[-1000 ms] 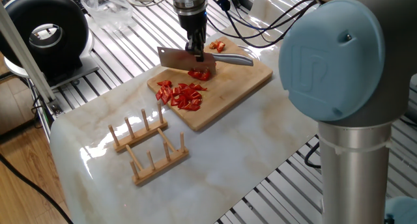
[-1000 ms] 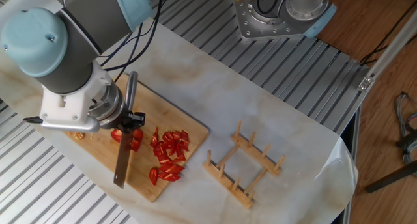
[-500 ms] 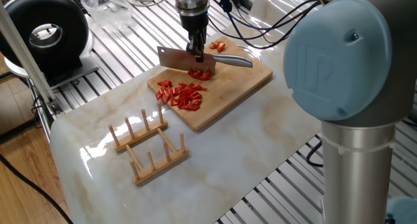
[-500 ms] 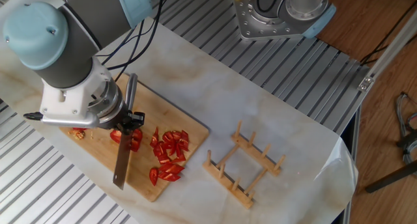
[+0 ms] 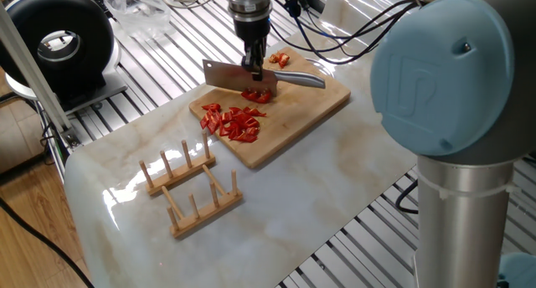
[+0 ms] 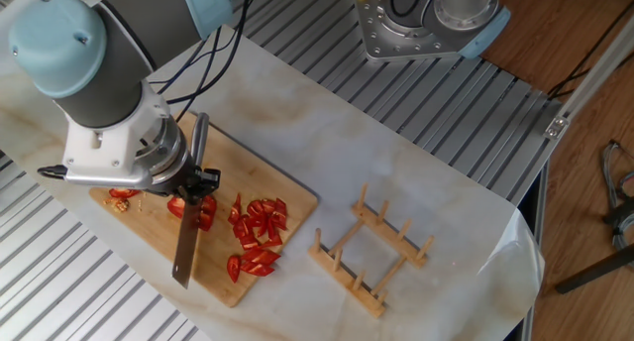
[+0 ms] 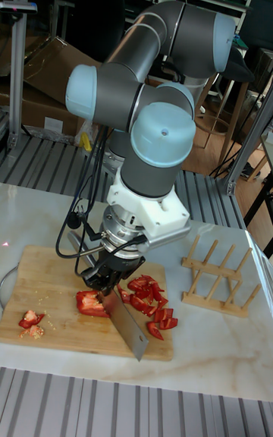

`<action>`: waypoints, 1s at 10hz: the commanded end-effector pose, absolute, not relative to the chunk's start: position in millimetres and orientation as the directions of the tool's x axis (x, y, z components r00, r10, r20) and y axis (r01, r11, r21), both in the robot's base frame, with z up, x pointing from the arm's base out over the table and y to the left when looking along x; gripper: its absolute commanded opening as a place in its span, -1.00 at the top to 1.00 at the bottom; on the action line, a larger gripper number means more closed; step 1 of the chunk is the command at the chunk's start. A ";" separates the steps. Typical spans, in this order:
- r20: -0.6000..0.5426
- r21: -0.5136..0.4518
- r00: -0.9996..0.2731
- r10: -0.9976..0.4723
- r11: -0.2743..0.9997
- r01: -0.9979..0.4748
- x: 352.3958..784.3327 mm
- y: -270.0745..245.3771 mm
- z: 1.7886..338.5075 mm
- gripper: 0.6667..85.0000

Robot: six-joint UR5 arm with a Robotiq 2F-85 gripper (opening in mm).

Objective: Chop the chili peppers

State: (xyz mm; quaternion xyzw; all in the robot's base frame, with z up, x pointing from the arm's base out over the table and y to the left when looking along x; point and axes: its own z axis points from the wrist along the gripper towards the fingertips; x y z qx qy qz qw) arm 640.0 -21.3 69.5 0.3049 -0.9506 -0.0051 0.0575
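My gripper (image 5: 255, 68) (image 6: 201, 182) (image 7: 106, 281) is shut on a steel cleaver (image 5: 228, 74) (image 6: 186, 244) (image 7: 129, 328), its blade set down across the wooden cutting board (image 5: 310, 100) (image 6: 292, 197) (image 7: 45, 274). The chili peppers show as a pile of red cut bits (image 5: 234, 121) (image 6: 257, 234) (image 7: 152, 297) beside the blade, a larger red piece (image 5: 260, 95) (image 6: 178, 206) (image 7: 89, 303) right at the blade under the gripper, and a few scraps (image 5: 280, 59) (image 6: 123, 193) (image 7: 29, 318) at the board's far end.
A wooden peg rack (image 5: 191, 187) (image 6: 371, 250) (image 7: 214, 275) lies on the marble slab (image 5: 293, 196) near the board. A black round device (image 5: 57, 42) stands beyond the slab's corner. Cables (image 5: 335, 37) trail behind the board. The arm's big blue joint (image 5: 440, 74) fills the right foreground.
The gripper and cleaver stay in about the same place at the larger red piece. Only the arm's upper joints have shifted slightly.
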 end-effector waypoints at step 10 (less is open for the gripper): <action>0.082 0.072 -0.821 -0.566 0.825 -0.561 639.5 -21.5 56.7 0.98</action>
